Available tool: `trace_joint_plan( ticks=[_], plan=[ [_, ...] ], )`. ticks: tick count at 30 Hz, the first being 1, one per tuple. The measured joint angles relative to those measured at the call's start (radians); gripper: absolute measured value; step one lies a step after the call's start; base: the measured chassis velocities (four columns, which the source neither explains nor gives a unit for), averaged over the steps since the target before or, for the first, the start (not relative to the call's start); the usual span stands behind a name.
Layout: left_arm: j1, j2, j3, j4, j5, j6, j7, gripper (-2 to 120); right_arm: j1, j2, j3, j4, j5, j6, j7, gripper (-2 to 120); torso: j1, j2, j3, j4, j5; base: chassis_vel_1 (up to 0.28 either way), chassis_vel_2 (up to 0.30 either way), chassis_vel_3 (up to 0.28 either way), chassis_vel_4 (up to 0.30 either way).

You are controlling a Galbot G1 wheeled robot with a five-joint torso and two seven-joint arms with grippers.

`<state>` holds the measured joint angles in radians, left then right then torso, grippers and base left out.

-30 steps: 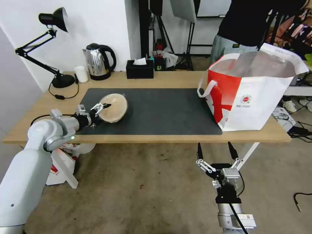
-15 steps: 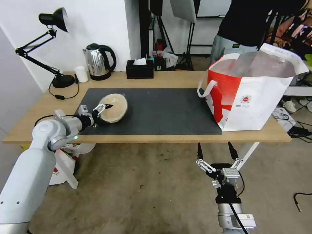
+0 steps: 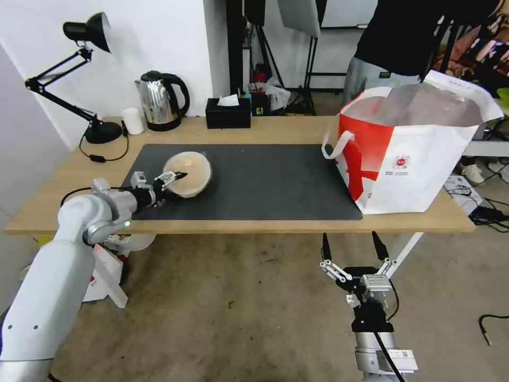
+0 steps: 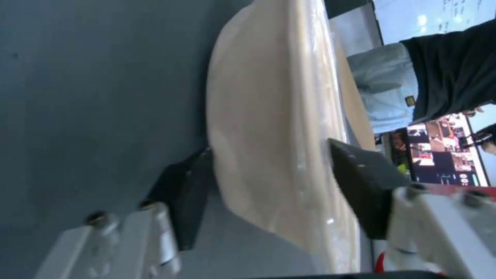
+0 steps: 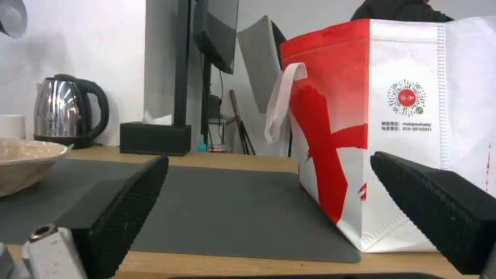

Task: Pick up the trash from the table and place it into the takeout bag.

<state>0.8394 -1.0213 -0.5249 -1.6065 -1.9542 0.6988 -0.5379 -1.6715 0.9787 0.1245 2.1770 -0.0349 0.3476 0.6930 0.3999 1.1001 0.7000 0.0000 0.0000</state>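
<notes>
A tan paper bowl sits upright on the left part of the dark mat on the table. My left gripper is closing on the bowl's near rim. In the left wrist view one black finger presses the outside of the bowl and the other finger sits inside it. The takeout bag stands open at the table's right end and also appears in the right wrist view. My right gripper is held open in front of the table's front edge.
Along the table's back edge stand a black desk lamp, a small white cup, a steel kettle and a black tissue box. A lamp cable lies left of the mat. A person stands behind the bag.
The left gripper has started closing on the tan bowl's rim. The left arm has shifted slightly right. The right arm has not moved.
</notes>
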Motion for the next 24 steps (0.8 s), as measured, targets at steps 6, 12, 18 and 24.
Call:
trace_joint_plan(
  ticks=[6,12,18,24],
  plan=[
    [-0.001,-0.001,0.003,0.003,0.007,-0.001,0.001,31,0.000,0.000,0.000,0.000,0.000,0.000,0.000,100,0.000,0.000,0.000,0.0001,0.0000,0.000,0.000,0.000,0.000],
    [0.002,0.005,0.000,0.001,0.011,-0.003,0.003,10,0.000,0.000,0.000,0.000,0.000,0.000,0.000,100,0.000,0.000,0.000,0.0000,0.0000,0.000,0.000,0.000,0.000],
    [0.003,0.007,-0.004,0.001,0.016,-0.004,0.007,1,0.000,0.000,0.000,0.000,0.000,0.000,0.000,100,0.000,0.000,0.000,0.0000,0.0000,0.000,0.000,0.000,0.000],
    [0.010,0.010,-0.010,0.002,0.021,-0.005,0.017,1,0.000,0.000,0.000,0.000,0.000,0.000,0.000,100,0.000,0.000,0.000,0.0001,0.0000,0.000,0.000,0.000,0.000]
  ],
)
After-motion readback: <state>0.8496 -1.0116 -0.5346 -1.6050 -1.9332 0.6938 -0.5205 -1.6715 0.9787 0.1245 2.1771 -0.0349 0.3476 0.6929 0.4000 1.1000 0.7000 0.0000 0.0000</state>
